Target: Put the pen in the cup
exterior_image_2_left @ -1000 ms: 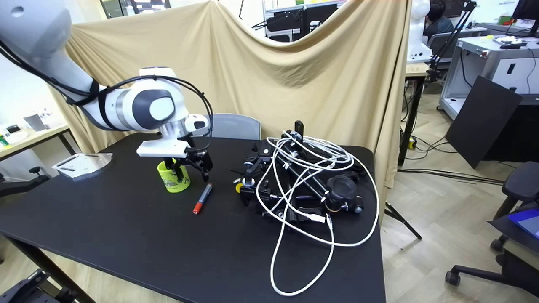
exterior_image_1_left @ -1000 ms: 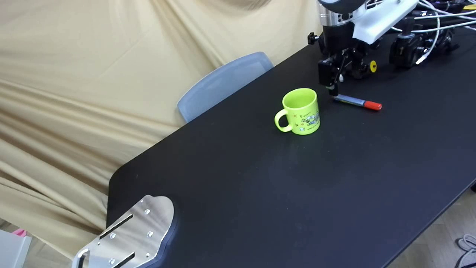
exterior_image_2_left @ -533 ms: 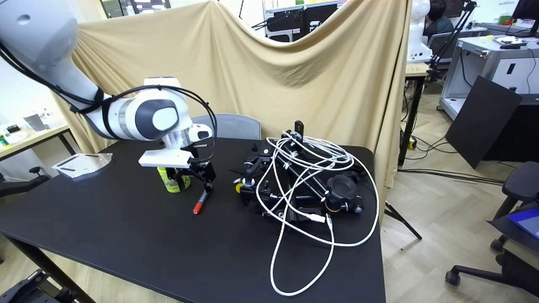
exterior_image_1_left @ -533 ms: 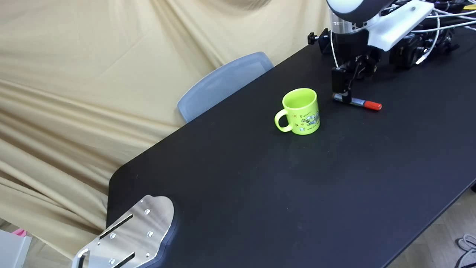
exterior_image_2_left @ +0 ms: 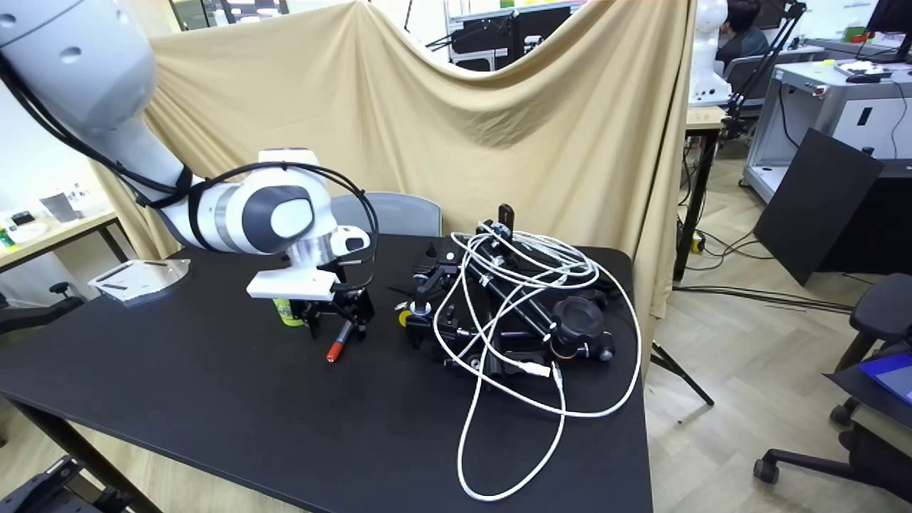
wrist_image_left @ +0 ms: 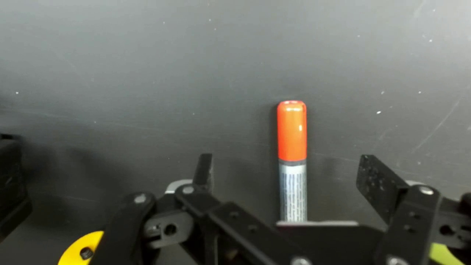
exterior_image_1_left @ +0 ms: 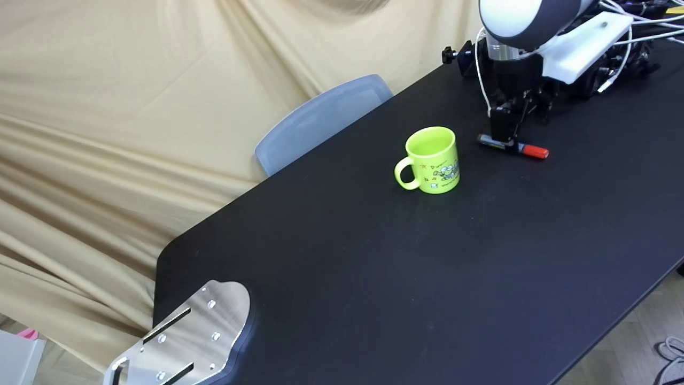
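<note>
In the wrist view, the red-capped marker (wrist_image_left: 292, 162) lies on the black table (wrist_image_left: 147, 73) between the wide-spread jaws of the Robotiq gripper (wrist_image_left: 286, 162), long axis crossing their closing line; the lime-green mug (exterior_image_1_left: 435, 167) stands left of it in both exterior views.

Black table (exterior_image_1_left: 342, 278) carries pen (wrist_image_left: 292, 156), cup (exterior_image_1_left: 437, 168) — white cable (exterior_image_2_left: 489, 498).

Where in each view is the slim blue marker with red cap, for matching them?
In an exterior view: marker at upper right.
In an exterior view: marker left of centre, lower half.
In the wrist view: marker right of centre.
Shared landmark: lime-green cylindrical mug, a sliver in the wrist view.
</note>
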You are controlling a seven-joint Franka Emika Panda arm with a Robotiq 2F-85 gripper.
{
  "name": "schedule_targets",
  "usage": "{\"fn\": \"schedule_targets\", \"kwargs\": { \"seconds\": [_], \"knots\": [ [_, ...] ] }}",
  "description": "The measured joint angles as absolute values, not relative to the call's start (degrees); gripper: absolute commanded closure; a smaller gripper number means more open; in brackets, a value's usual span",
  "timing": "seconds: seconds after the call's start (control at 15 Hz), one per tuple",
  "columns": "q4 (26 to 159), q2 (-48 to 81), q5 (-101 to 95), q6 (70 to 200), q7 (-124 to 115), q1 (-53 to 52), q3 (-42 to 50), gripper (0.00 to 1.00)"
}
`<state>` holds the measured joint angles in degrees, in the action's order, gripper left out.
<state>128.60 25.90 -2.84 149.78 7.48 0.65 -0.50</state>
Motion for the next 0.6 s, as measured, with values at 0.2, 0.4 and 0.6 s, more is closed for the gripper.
{"fn": "schedule_targets", "kwargs": {
  "seconds": [0.2, 0.4, 0.6],
  "knots": [
    [128.01, 26.87, -3.56, 149.79, 7.82, 0.64, -0.31, 0.47],
    [127.60, 27.00, -4.04, 149.80, 7.96, 0.60, -0.30, 0.67],
    [127.35, 27.00, -4.69, 149.80, 7.97, 0.58, -0.28, 0.89]
  ]
}}
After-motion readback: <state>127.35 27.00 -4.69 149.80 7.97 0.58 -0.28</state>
